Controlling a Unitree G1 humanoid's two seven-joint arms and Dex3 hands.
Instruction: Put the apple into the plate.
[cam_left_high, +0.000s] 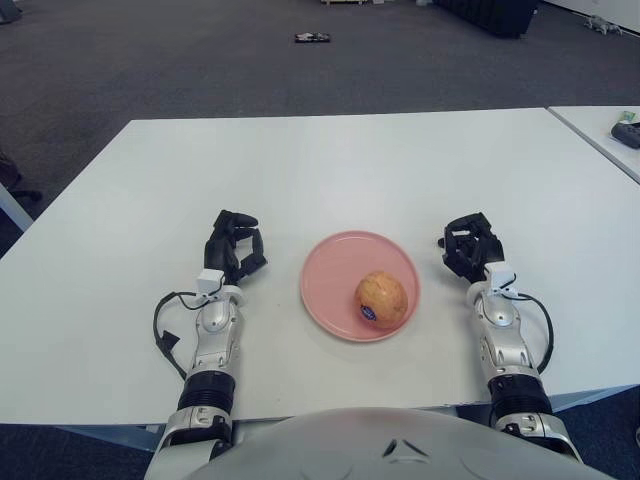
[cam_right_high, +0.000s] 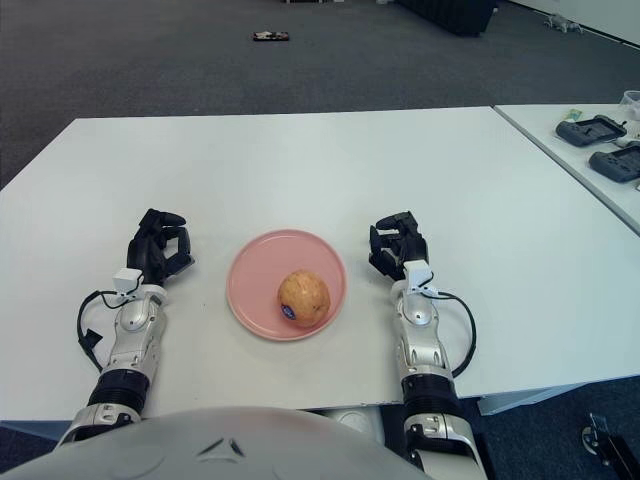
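The apple (cam_left_high: 381, 299) is seen lying in the pink plate (cam_left_high: 330, 262) on the white table (cam_left_high: 320, 160). The left hand (cam_left_high: 234, 246) and right hand (cam_left_high: 471, 247) are kept beside the plate, fingers curled, nothing held.

The apple (cam_left_high: 381, 298) carries a small dark blue sticker (cam_left_high: 371, 313) low on its near side. Its print is too small to read. Nothing else bears legible writing.

Both arms reach forward — left hand (cam_left_high: 235, 246) and right hand (cam_left_high: 472, 245) with fingers curled (holding nothing), well apart.
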